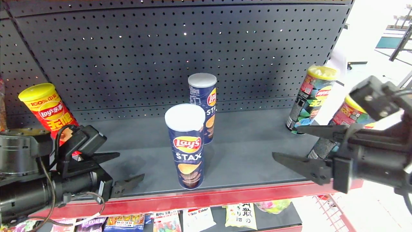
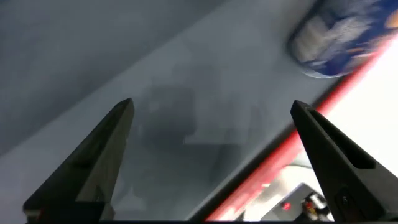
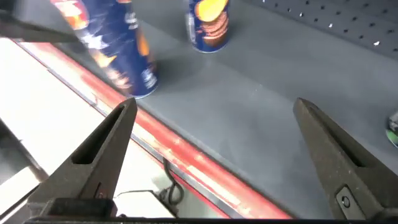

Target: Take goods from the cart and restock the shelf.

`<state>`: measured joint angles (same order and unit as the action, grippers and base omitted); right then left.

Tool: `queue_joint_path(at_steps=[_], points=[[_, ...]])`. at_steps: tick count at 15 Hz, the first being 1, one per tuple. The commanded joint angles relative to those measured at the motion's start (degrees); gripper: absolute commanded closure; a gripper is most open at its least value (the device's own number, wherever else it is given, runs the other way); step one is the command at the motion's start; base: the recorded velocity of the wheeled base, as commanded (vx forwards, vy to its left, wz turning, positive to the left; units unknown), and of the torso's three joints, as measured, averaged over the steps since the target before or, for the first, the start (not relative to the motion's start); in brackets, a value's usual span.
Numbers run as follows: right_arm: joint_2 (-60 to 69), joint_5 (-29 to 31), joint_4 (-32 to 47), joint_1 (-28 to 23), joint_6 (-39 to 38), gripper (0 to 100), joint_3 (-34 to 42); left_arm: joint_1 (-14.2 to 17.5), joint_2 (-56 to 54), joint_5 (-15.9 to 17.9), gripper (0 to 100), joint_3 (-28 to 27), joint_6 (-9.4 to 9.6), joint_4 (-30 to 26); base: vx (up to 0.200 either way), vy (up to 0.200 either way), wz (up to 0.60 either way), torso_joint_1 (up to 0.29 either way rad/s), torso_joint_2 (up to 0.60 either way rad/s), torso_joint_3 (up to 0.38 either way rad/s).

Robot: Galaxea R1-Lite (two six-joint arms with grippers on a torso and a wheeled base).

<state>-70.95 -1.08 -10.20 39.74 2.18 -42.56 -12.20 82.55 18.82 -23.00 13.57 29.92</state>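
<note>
Standing near red shelf edge (image 1: 206, 199): front can (image 1: 186, 146)

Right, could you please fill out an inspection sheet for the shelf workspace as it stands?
Surface: grey shelf with a red front lip, bare between the cans.
Job's things: front blue can near the lip and rear blue can behind it, both upright; red can at the left; far right can and near right can, both yellow-lidded.
Clutter: nothing seen.
Pincers: left pincer open and empty at the left front; right pincer open and empty at the right front.
Cables: black cable looping on the left arm.
Surroundings: pegboard behind; snack packets on the shelf below.
</note>
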Motion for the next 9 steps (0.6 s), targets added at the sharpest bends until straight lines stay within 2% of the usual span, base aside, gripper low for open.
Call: queue_joint_path(at_steps=[1,4,5,7,9], points=[[12.06,0.21,0.01,0.78,0.10,0,5.73,-1.86,3.49,-1.24,0,-1.17,-0.03,0.05,0.000,0.000,0.00,0.000,0.00,0.000],[21.12,0.65,0.54,-2.74,0.10,0,12.50,-4.14,6.48,-1.24,0,-3.28,0.05,0.05,0.000,0.000,0.00,0.000,0.00,0.000],[23.58,0.73,0.62,-6.61,-0.07,0,13.99,-5.11,7.80,-1.33,0,-4.33,0.05,0.14,0.000,0.000,0.00,0.000,0.00,0.000],[25.33,0.47,0.62,-11.00,-1.22,0,15.22,-6.34,9.12,-1.24,0,-6.00,-0.03,0.05,0.000,0.000,0.00,0.000,0.00,0.000],[26.65,0.73,0.71,-11.44,-2.45,0,15.49,-6.87,10.87,-1.33,0,-7.41,0.05,0.14,0.000,0.000,0.00,0.000,0.00,0.000]])
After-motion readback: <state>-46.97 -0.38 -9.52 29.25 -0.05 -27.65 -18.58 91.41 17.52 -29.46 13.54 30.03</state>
